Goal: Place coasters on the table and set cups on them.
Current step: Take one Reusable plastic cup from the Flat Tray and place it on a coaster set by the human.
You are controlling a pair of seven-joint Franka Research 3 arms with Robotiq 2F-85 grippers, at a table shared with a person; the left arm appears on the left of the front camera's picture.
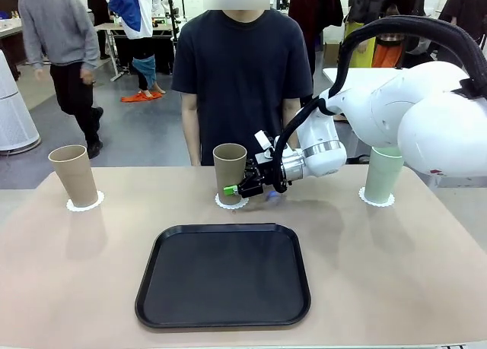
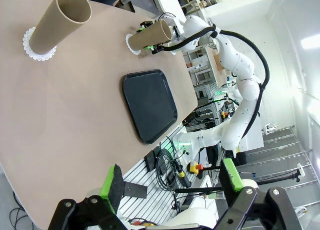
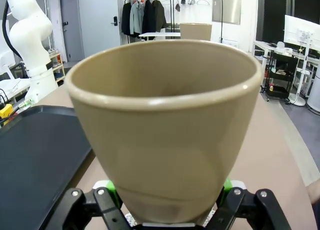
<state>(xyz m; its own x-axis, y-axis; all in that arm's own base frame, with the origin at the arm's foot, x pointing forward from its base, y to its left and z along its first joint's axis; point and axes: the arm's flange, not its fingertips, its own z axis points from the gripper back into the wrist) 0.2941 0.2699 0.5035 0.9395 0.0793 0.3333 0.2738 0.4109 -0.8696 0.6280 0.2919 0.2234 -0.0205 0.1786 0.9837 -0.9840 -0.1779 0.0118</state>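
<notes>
Three cups stand upright on white scalloped coasters along the far side of the table [image 1: 380,273]. A tan cup [image 1: 74,174] is at the left on its coaster [image 1: 84,204], and a mint green cup [image 1: 383,174] is at the right on its coaster [image 1: 377,201]. My right gripper [image 1: 240,188] reaches in from the right, its fingers flanking the lower part of the middle tan cup [image 1: 229,166], which rests on its coaster [image 1: 231,203]. In the right wrist view the green pads [image 3: 112,190] sit close beside that cup [image 3: 165,125]; contact is unclear. My left gripper [image 2: 170,177] hangs open off the table with nothing between its fingers.
A black rounded-square tray [image 1: 224,277] lies bare at the near middle of the table. A person in a dark shirt [image 1: 240,75] stands at the far edge behind the middle cup. Bare tabletop lies on both sides of the tray.
</notes>
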